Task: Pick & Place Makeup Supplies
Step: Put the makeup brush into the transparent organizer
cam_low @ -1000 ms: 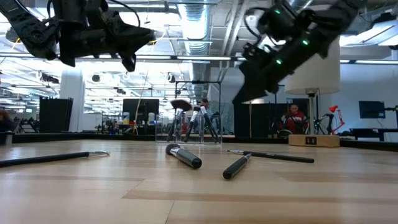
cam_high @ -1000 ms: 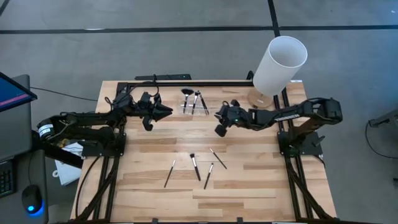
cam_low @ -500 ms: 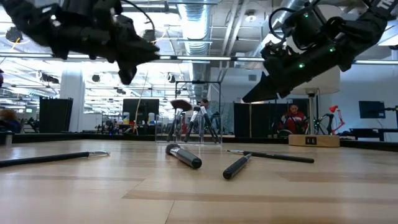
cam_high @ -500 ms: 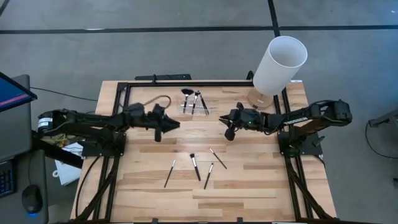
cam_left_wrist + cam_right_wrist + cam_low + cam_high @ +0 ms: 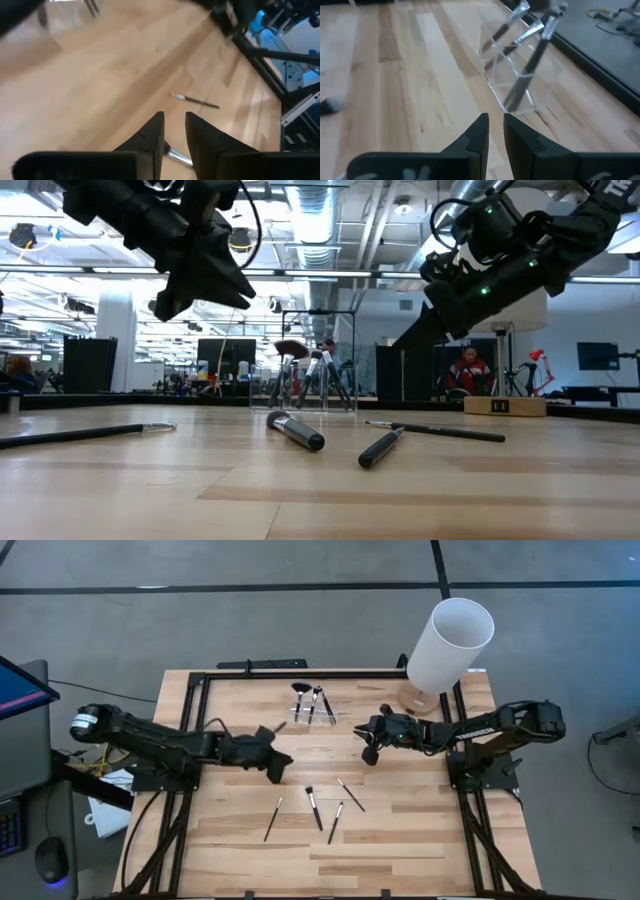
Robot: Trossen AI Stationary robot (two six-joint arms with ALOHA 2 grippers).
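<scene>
My left gripper (image 5: 279,766) hovers above four loose makeup brushes (image 5: 312,808) on the table's (image 5: 420,830) near half, fingers slightly parted, empty. My right gripper (image 5: 367,746), likewise empty, faces the clear holder (image 5: 312,710) of brushes.

Overhead view straight down, low view level across the table (image 5: 420,830) (wrist cameras close).

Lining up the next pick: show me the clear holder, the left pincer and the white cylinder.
clear holder (image 5: 312,714): high view, on its clear wall beside the brushes.
left pincer (image 5: 284,766): high view, midway between its fingertips.
white cylinder (image 5: 447,650): high view, on its side wall.
</scene>
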